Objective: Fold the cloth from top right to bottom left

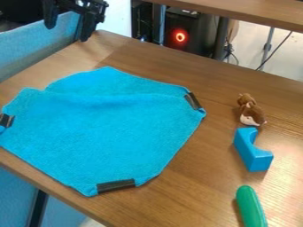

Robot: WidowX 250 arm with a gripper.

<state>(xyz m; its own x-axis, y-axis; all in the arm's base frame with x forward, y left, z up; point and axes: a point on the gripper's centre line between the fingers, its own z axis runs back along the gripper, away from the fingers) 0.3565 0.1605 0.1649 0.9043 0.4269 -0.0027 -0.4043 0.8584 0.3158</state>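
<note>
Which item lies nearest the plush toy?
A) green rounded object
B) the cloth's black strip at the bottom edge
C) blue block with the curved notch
C: the blue block lies just below the plush toy in the view, with the green object farther down past it.
</note>
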